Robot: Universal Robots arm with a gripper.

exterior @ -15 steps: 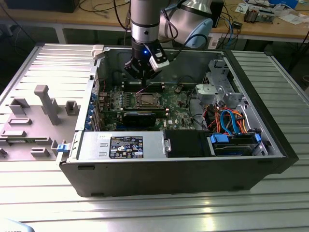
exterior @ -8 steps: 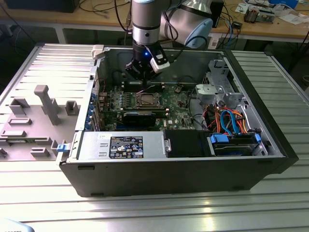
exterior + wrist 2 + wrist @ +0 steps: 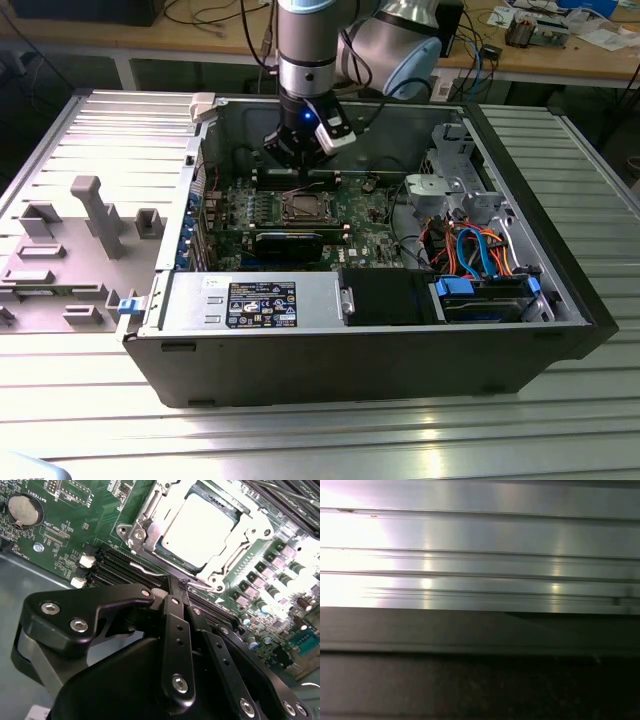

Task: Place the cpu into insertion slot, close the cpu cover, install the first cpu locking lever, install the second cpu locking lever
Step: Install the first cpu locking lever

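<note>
The cpu (image 3: pixel 200 525) lies flat in the insertion slot, silvery top up, and only the slot's dark rim (image 3: pixel 175 560) shows at its edge. The cpu cover (image 3: pixel 239 541), a thin silver frame, lies down over the chip's edges. Two thin wire levers run along the socket, one (image 3: pixel 202 585) right by my fingertips and one (image 3: pixel 142 570) beside the memory slots. My gripper (image 3: pixel 172 587) hangs shut just off the socket's edge with nothing held. In the exterior view the gripper (image 3: pixel 298 165) stands low inside the open case, just behind the socket (image 3: pixel 304 208).
Long black memory slots (image 3: pixel 115 565) and a coin battery (image 3: pixel 22 509) lie near the socket. A black block (image 3: pixel 288 243) sits in front of it. A drive cage with orange and blue cables (image 3: pixel 470 250) is at the exterior view's right. Ribbed metal table (image 3: pixel 480 540).
</note>
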